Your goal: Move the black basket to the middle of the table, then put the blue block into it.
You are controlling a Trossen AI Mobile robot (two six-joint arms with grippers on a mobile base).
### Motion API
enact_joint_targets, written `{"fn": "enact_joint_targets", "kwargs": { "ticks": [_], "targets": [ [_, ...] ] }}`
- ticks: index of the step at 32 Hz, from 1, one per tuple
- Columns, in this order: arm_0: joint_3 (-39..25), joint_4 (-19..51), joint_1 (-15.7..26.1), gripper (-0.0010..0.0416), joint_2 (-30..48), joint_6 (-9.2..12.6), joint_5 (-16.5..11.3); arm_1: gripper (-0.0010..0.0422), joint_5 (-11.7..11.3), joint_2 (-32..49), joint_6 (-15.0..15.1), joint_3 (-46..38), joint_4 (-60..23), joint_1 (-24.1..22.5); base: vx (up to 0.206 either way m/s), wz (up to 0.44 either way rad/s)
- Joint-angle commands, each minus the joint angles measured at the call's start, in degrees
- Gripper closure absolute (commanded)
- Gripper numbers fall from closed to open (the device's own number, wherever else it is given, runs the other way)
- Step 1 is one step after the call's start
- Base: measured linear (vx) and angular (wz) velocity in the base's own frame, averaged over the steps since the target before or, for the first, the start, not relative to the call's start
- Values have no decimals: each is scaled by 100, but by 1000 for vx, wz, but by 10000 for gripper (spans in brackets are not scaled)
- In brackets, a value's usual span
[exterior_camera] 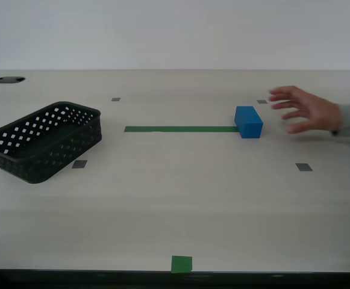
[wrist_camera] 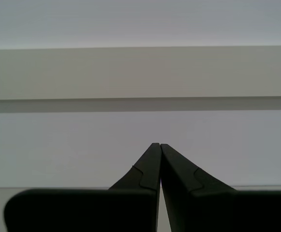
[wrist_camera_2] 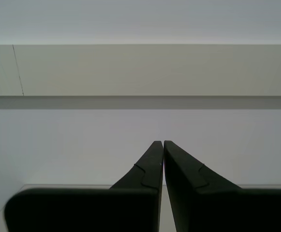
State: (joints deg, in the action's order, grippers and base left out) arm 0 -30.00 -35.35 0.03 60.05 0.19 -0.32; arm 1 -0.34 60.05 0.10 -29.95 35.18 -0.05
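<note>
The black basket (exterior_camera: pixel 44 140) stands on the table (exterior_camera: pixel 181 205) at the exterior view's left, empty. The blue block (exterior_camera: pixel 248 121) sits right of the middle, at the end of the green tape strip (exterior_camera: pixel 181 129). Neither arm shows in the exterior view. My first gripper (wrist_camera: pixel 158 145) is shut with its jaws pressed together, empty, facing a blank wall. My second gripper (wrist_camera_2: pixel 161 142) is likewise shut and empty, facing a wall. The basket and the block do not show in either wrist view.
A person's hand (exterior_camera: pixel 304 109) in a grey sleeve hovers just right of the block. Small grey squares (exterior_camera: pixel 303 167) dot the tabletop, one (exterior_camera: pixel 79 164) next to the basket. A green square (exterior_camera: pixel 181 264) marks the front edge. A dark hole (exterior_camera: pixel 9 79) lies at the far left.
</note>
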Motion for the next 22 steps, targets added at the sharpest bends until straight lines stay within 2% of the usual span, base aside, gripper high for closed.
{"fn": "enact_joint_targets", "kwargs": {
  "ticks": [1, 22],
  "targets": [
    [-4, -15, 2, 405, 0, -2, -2, 412, -4, -2, -4, -2, 11, 2, 0, 0],
    [-4, -15, 2, 405, 0, -2, 0, 412, -7, -2, -4, -2, 9, 2, 0, 0]
  ]
}}
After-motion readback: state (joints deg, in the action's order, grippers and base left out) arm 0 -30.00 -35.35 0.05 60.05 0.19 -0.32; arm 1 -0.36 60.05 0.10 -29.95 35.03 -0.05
